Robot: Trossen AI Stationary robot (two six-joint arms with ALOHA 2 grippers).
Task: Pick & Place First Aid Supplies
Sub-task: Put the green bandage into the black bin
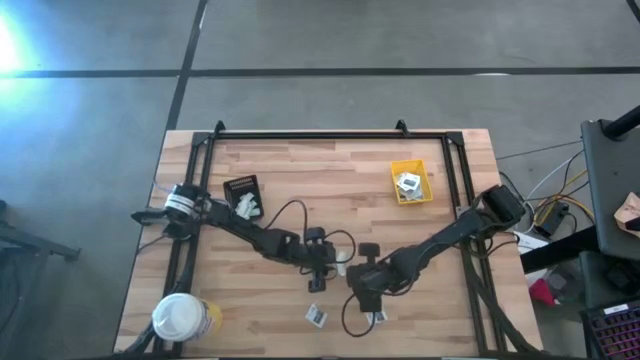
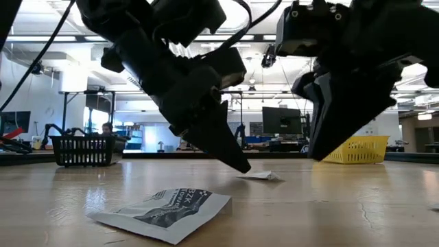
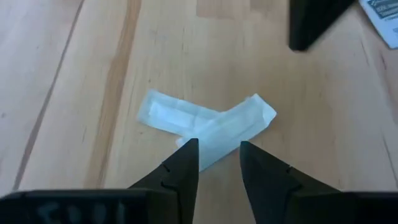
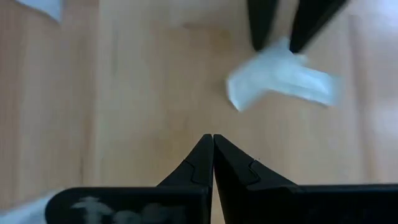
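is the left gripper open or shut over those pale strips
Open. In the left wrist view the left gripper shows a clear gap between its fingers, poised at the edge of two crossed pale strips lying flat on the table, not gripped.

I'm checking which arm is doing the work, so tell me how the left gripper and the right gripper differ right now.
The left gripper has its fingers apart; the right gripper has its fingers pressed together. The left gripper's tips straddle the crossed pale strips; the right gripper points at bare table, with the strips ahead and off to one side. Both are dark, two-fingered and low over the wooden table.
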